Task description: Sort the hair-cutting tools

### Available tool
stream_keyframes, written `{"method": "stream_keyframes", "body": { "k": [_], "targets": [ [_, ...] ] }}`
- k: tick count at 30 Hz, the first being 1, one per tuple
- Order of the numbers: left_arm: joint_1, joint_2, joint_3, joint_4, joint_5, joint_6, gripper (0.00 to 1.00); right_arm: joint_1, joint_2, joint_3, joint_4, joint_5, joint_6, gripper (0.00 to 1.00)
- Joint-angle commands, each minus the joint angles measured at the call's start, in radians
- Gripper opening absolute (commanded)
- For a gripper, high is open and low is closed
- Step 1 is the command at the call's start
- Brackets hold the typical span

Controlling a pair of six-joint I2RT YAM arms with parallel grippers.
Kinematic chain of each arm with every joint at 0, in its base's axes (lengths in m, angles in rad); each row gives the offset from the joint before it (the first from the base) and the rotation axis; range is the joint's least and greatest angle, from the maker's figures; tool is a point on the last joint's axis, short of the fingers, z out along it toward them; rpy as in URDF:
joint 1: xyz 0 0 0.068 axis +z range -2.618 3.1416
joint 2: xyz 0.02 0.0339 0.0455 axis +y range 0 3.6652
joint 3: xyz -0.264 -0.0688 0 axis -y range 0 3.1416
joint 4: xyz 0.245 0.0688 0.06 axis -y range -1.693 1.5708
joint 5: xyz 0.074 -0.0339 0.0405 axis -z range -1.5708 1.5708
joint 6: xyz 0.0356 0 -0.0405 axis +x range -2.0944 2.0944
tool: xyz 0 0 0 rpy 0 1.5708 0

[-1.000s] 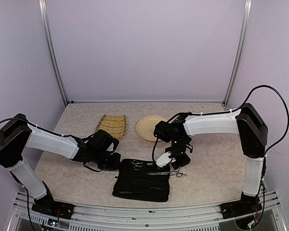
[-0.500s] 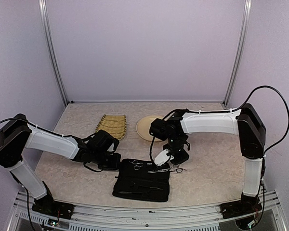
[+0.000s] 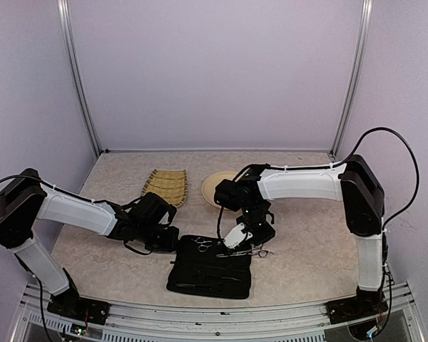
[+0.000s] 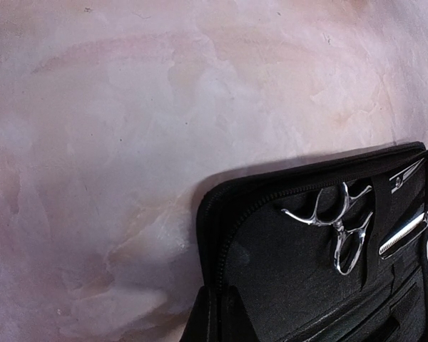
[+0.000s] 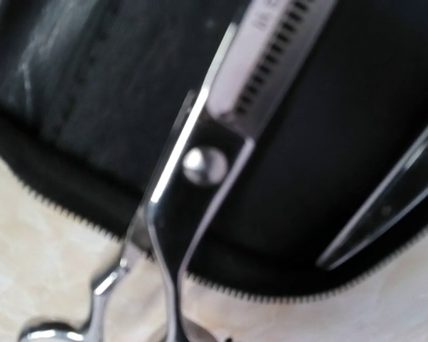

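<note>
Toothed silver metal scissors [image 5: 203, 165]: blade over the right edge of the black rectangular zip case [image 3: 207, 278], finger rings out over the mottled beige bench [image 3: 307, 249]. They sit a little further left than a second ago, shifted along with the right tool [image 3: 237, 241], which has slid leftward over the case edge. That tool is pinched narrow, apparently on the blade. The wrist view is blurred and shows no fingers, so the hold is a judgement. Meaning: this pair is being slid into the case, not yet fully in.

Second slim silver scissors [image 4: 340, 229]: still tucked in the case, unmoved.

Left tool [image 3: 167, 239]: closed on the case's left edge, same place as before. Woven bamboo tray [image 3: 164, 187] beyond, unchanged.
</note>
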Motion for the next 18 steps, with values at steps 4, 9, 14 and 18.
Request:
{"method": "stream_keyframes", "body": {
  "k": [4, 9, 14, 18],
  "targets": [
    [-0.020, -0.026, 0.008, 0.005, 0.015, 0.006, 0.00, 0.034, 0.040, 0.057, -0.037, 0.000, -0.017, 0.00],
    [-0.023, -0.030, 0.002, 0.008, 0.014, 0.002, 0.00, 0.046, 0.058, 0.085, -0.034, -0.004, -0.021, 0.00],
    [-0.023, -0.035, -0.003, 0.009, 0.012, 0.001, 0.00, 0.054, 0.061, 0.092, -0.039, -0.005, -0.019, 0.00],
    [-0.023, -0.034, -0.006, 0.015, 0.012, -0.001, 0.00, 0.055, 0.060, 0.123, -0.049, -0.017, -0.018, 0.00]
  ]
}}
